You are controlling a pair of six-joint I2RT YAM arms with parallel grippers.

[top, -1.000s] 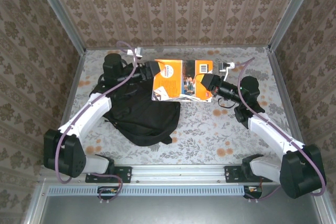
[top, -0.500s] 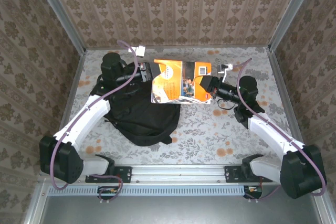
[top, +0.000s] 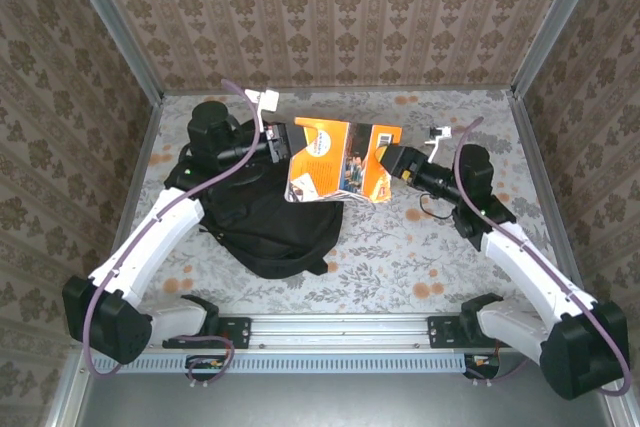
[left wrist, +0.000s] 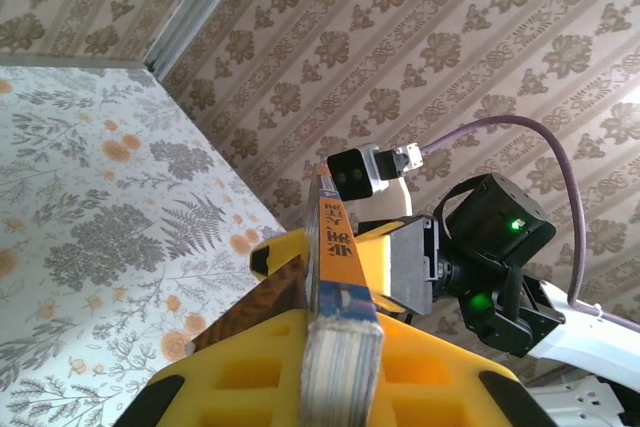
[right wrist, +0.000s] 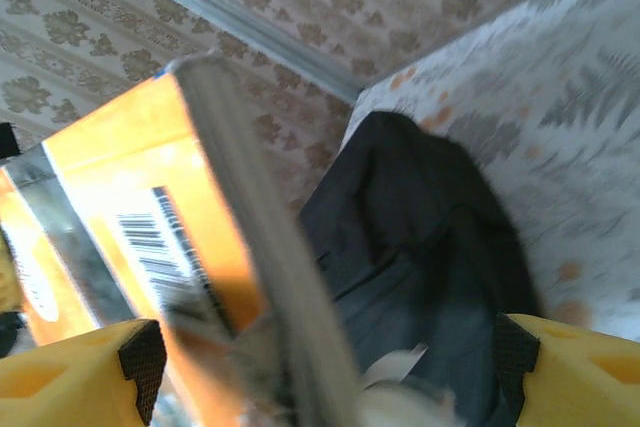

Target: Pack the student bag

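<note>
Your bag (top: 268, 225) (right wrist: 420, 247) lies slumped on the bench (top: 410, 247), left of centre and just in front of the left arm's wrist. Above its far edge you have an orange book (top: 338, 157) (left wrist: 335, 277) (right wrist: 130, 217) held in the air and tilted, with the right end lower. Your left gripper (top: 283, 142) (left wrist: 340, 347) is clamped on the book's left end, and in the left wrist view its yellow pads press against both faces. Your right gripper (top: 385, 160) (right wrist: 320, 357) is at the book's right end with its fingers spread wider than the book is thick, one on each side and not pinching it. Patterned wallpaper covers the walls around the bench.
</note>
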